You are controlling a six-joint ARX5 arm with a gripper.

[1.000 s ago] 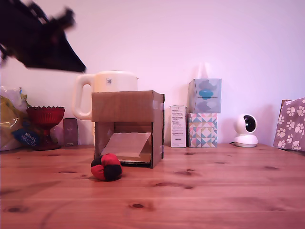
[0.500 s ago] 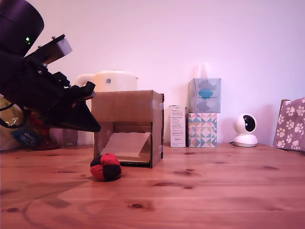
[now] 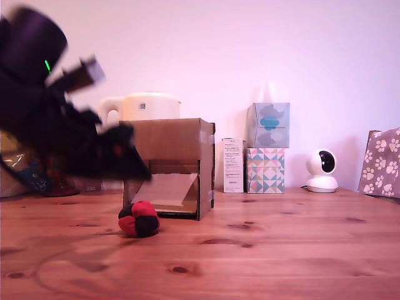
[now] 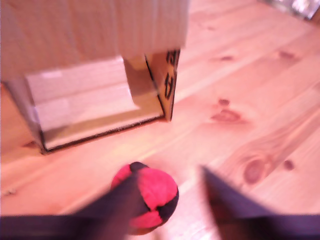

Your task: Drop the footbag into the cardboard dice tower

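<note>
The red and black footbag (image 3: 139, 219) lies on the wooden table just in front of the cardboard dice tower (image 3: 167, 145), at its lower left corner in the exterior view. The tower's cut-out front shows the slanted ramp (image 3: 166, 189). My gripper (image 3: 139, 171) is a blurred dark shape above and slightly to the exterior view's left of the ball, in front of the tower's left edge. In the wrist view the gripper (image 4: 167, 195) is open, its two dark fingers (image 4: 117, 202) spread above the footbag (image 4: 152, 192), with the tower (image 4: 90, 40) beyond. Nothing is held.
A white kettle (image 3: 147, 106) stands behind the tower. On the exterior view's right are a white carton (image 3: 234, 165), two stacked tissue boxes (image 3: 267, 125), a small white camera (image 3: 322, 170) and a paw-print bag (image 3: 381, 162). Bare wooden table (image 3: 262, 250) lies in front.
The arm has swung down from the upper left and moved right and lower toward the footbag. The ball and the tower have not moved.
</note>
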